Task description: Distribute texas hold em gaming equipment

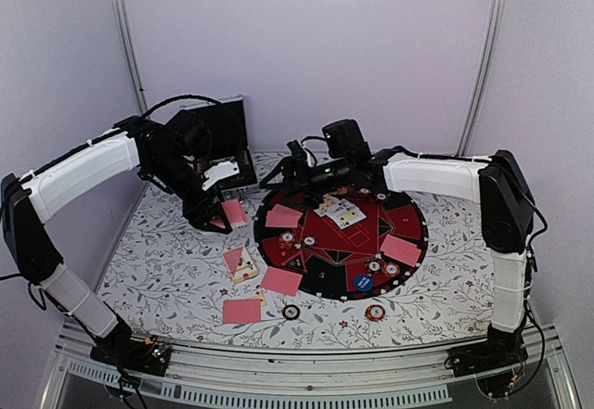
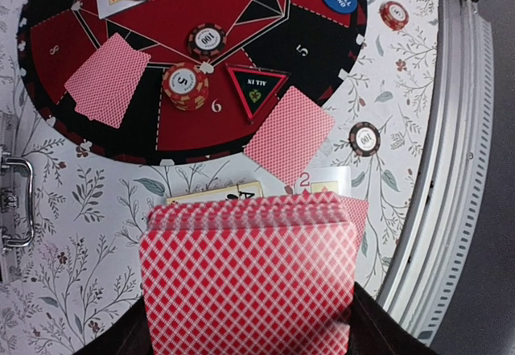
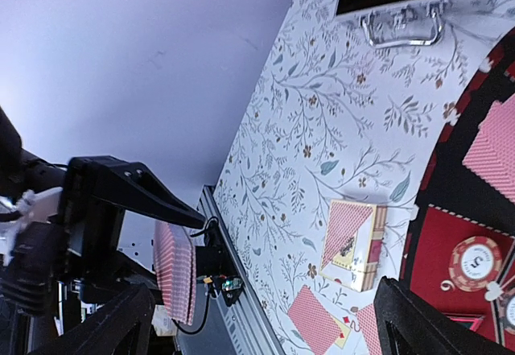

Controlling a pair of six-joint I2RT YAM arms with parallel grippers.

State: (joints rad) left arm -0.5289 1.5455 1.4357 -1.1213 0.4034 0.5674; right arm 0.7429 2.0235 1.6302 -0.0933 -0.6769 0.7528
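Cards (image 1: 242, 311) on floral tablecloth (image 1: 162, 265) — lilac walls (image 1: 306, 38).

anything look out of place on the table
One face-down card straddles the mat edge, half on the cloth; a dark chip and a red chip lie off the mat on the cloth. Nothing looks spilled or damaged.

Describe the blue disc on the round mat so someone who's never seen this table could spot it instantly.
Find the big round black-and-red mat in the middle of the floral table. On its rim nearest the arm bases lies a blue disc lettered SMALL BLIND. The chips beside it are red or dark with striped edges; it alone is blue.
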